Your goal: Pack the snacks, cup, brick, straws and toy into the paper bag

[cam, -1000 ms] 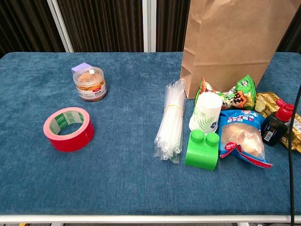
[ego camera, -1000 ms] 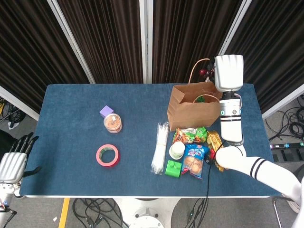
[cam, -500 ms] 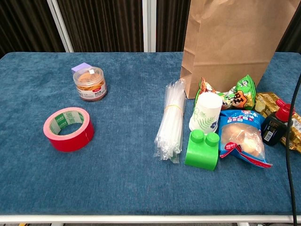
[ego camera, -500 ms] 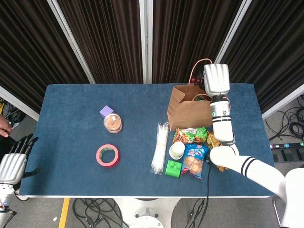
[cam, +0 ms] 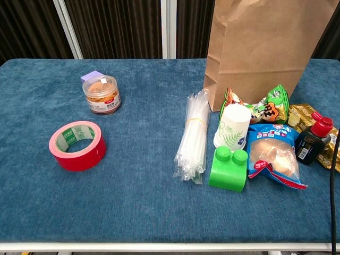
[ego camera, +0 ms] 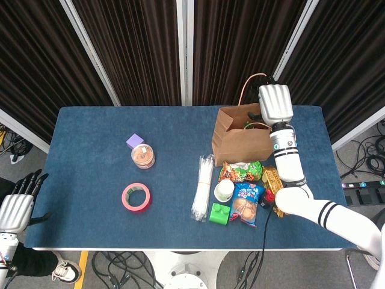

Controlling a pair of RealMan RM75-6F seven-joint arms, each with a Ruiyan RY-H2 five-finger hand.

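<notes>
The right hand (ego camera: 275,103) hangs over the paper bag (ego camera: 239,141) near the counter's (ego camera: 90,180) far right edge, its grip hidden, while the left hand (ego camera: 17,208), fingers apart, waits off the near left corner.

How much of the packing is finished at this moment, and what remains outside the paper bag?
Little looks done. Something green shows inside the paper bag, but I cannot identify it. The right robot hand is over the bag's mouth; whether it holds anything is unclear. The left robot hand is off the table, open. Left outside: straws, cup, green brick, green snack bag and blue snack bag.
</notes>
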